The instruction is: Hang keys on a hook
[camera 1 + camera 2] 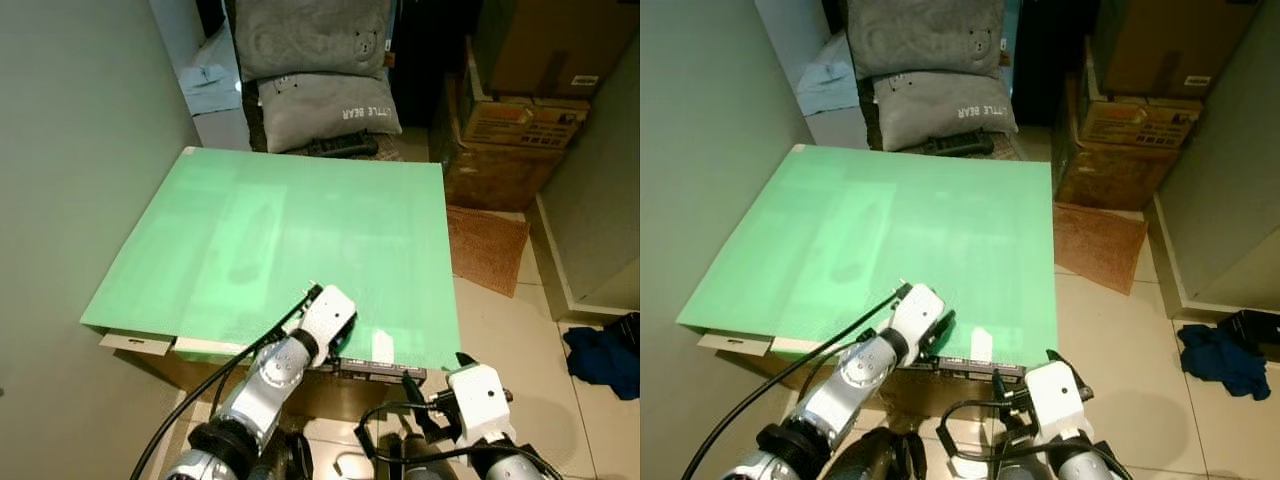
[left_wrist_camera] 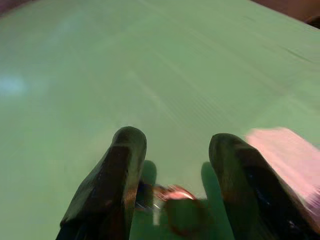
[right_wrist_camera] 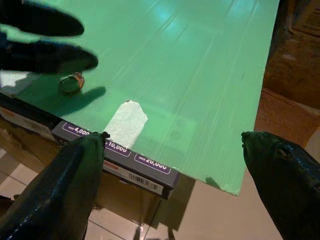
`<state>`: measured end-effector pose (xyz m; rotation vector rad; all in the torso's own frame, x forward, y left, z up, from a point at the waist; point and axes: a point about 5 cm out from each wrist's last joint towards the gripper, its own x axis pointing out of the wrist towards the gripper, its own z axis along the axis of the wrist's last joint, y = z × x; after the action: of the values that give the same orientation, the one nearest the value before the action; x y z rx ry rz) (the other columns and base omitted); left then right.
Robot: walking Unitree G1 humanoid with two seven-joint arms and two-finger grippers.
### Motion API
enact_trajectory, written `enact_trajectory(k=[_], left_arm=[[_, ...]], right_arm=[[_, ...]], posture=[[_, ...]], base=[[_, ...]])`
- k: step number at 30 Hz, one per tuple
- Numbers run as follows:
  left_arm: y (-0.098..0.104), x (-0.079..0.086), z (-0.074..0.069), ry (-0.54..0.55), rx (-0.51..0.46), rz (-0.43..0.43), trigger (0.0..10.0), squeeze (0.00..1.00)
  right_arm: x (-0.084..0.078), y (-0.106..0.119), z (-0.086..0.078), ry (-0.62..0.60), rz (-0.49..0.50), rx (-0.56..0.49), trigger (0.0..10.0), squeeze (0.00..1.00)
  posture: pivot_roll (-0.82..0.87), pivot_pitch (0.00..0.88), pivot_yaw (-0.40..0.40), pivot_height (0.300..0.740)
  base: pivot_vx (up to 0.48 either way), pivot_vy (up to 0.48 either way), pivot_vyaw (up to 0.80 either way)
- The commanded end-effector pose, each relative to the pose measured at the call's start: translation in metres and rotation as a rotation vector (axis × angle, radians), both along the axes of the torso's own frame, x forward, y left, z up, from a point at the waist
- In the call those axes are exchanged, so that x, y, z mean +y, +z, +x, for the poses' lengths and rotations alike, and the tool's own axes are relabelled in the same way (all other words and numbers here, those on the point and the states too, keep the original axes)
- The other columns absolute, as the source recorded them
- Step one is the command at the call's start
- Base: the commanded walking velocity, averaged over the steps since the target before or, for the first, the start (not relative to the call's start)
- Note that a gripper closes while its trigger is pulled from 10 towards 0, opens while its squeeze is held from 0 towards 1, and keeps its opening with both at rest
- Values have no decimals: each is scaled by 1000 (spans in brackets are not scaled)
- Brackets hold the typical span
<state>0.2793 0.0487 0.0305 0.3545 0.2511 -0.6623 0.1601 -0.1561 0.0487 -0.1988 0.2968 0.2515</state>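
Green board lies flat on a low box; everything below is placed relative to it.

Keys: small metal lump w/ a ring, sitting on the board close to its near edge, just beside a strip of pale tape. In the left wrist view they show as a shiny ring low between the fingers, blurred, so can't tell how many keys or if there's a fob.

Left gripper: over the board's near edge, fingers spread apart, one each side of the keys, nothing held yet. Pads hover above the board surface; no contact w/ keys yet.

Right gripper: off the board, just past its near edge, over the floor tiles. Fingers wide apart, empty.

No hook seen near the board.

Handling, my guess: light, hard, rigid bits but loose on the ring, so they'll swing & rattle once lifted. Smooth metal on a slick board, prob slides if nudged. Best hold is the ring itself or pinch across the bunch, leaving the ring's loop free to go over a hook.

Behind the board's far edge: grey pillows, cardboard boxes.
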Motion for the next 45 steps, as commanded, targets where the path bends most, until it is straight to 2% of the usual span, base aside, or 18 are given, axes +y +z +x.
enact_trajectory(k=[1, 2, 4, 10, 12, 16, 18, 21, 23, 32, 40, 44, 45], left_arm=[[-12, 6, -10, -3, 95, 21, 10000, 0], [-12, 6, -10, -3, 95, 21, 10000, 0], [-20, 16, -13, 72, 167, 52, 10000, 0], [-24, 22, -13, 131, 203, 82, 10000, 0], [-23, 23, -8, 181, 203, 88, 10000, 0], [-22, 15, -5, 222, 244, 35, 10000, 0], [-21, 12, -5, 226, 257, 20, 10000, 0], [-16, -1, -7, 167, 245, -5, 10000, 0], [-15, -2, -7, 159, 245, -4, 10000, 0], [-21, -22, -12, 95, 238, 51, 10000, 0], [-24, -24, -4, 150, 238, 88, 10000, 0], [-30, -24, -6, 166, 280, 104, 10000, 0], [-32, -23, -7, 165, 294, 109, 5098, 0]], right_arm=[[0, -4, -4, 1, 2, 14, 10000, 0], [0, -4, -4, 1, 2, 14, 10000, 0], [0, -4, -5, -1, 2, 15, 10000, 0], [0, -5, -5, 0, 3, 17, 10000, 0], [0, -4, -4, 3, 5, 15, 10000, 0], [0, -4, -4, 6, 4, 15, 10000, 0], [0, -4, -4, 7, 5, 15, 10000, 0], [0, -4, -5, 4, 5, 15, 10000, 0], [1, -4, -5, 4, 5, 16, 10000, 0], [2, -4, -9, 6, 9, 24, 10000, 0], [1, -4, -13, 5, 4, 32, 10000, 0], [2, -5, -14, 4, 5, 34, 10000, 0], [2, -5, -14, 3, 6, 34, 10000, 0]], posture=[[-192, 136, 92, 699], [-192, 136, 92, 699], [-192, 136, 92, 699], [-186, 141, 88, 699], [-186, 142, 87, 699], [-188, 144, 85, 699], [-188, 144, 85, 699], [-196, 148, 88, 699], [-196, 149, 89, 699], [-200, 161, 90, 699], [-211, 172, 94, 699], [-212, 173, 97, 699], [-212, 174, 97, 699]], base=[[0, 0, 0], [0, 0, 0], [0, 0, 0], [0, 0, 0], [0, 0, 0], [0, 0, 0], [0, 0, 0], [0, 0, 0], [0, 0, 0], [0, 0, 0], [0, 0, 0], [0, 0, 0], [0, 0, 0]])
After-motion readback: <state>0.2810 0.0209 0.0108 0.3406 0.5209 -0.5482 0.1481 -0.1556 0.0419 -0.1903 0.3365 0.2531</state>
